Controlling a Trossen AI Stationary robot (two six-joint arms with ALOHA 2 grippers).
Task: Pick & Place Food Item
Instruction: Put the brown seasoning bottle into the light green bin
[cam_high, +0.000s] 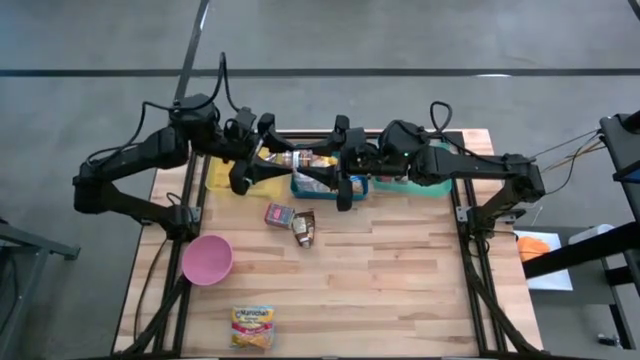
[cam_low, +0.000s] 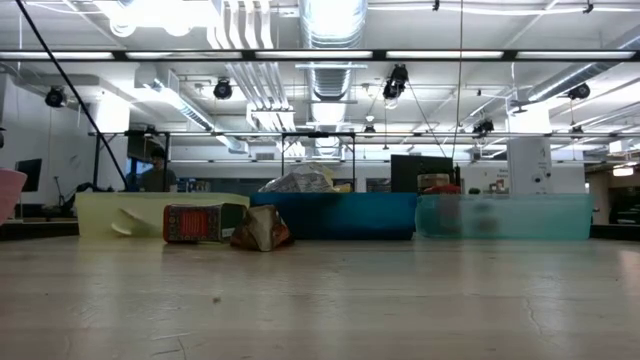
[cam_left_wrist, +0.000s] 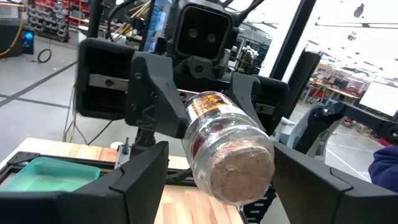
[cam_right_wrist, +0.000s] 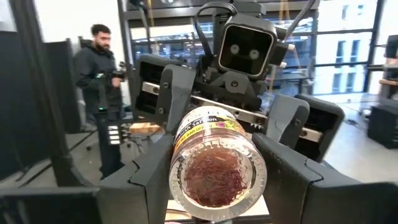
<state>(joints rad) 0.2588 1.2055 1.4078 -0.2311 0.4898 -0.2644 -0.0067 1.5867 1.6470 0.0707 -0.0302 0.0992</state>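
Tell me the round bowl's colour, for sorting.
Pink: the round plastic bowl shows best in the high view, at the table's left.

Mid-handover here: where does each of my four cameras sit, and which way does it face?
High view: overhead, facing straight down on the table; both arms show, meeting at the jar.
Low view: at tabletop height, facing level across to the bins; no arm shows.
Left wrist view: on the left arm, facing the right gripper past its own fingers.
Right wrist view: on the right arm, facing the left gripper.
Shared: both wrist views show the jar held end-on.
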